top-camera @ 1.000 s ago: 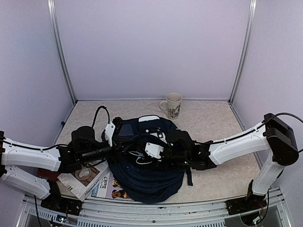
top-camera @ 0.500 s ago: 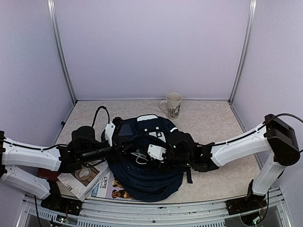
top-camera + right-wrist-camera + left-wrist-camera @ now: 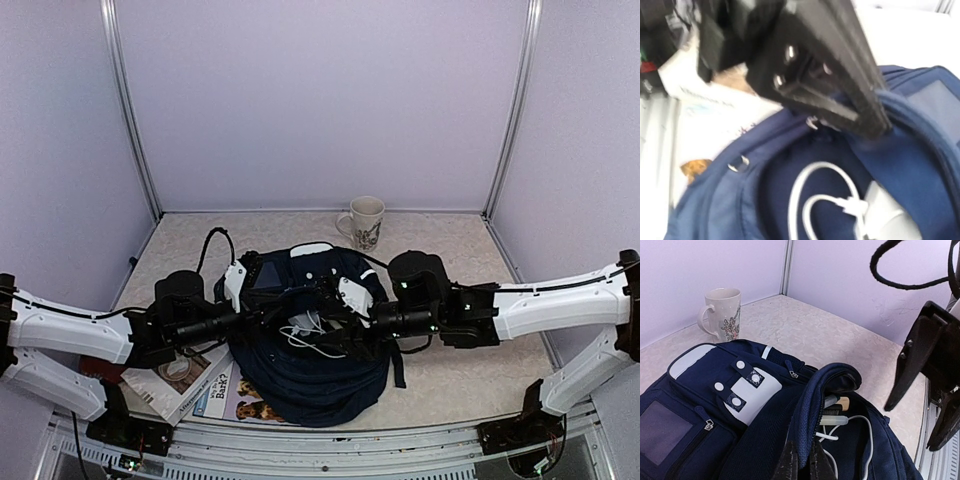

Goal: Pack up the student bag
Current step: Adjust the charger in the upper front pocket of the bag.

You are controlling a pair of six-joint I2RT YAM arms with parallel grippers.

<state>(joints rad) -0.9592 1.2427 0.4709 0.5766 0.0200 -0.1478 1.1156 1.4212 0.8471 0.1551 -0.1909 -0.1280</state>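
The student bag (image 3: 310, 370), a navy backpack with a white patch (image 3: 752, 392), lies flat in the middle of the table with its main compartment open. My left gripper (image 3: 272, 315) is shut on the zipper edge of the opening (image 3: 810, 440) and holds it up. The same grip shows blurred in the right wrist view, left gripper (image 3: 875, 127). A white cable (image 3: 862, 440) with its charger (image 3: 885, 215), and several pens (image 3: 837, 407), lie inside. My right gripper (image 3: 911, 427) hangs open just above the opening, with nothing between its black fingers (image 3: 912, 365).
A white mug (image 3: 363, 222) with a floral print stands behind the bag. Booklets (image 3: 190, 385) lie at the front left, partly under the bag and my left arm. A black strap (image 3: 400, 372) trails off the bag's right side. Metal frame posts stand at the back corners.
My right gripper has opened and drawn back to the right, out of the bag's mouth. The white cable now lies loose inside. The left gripper has kept its hold.
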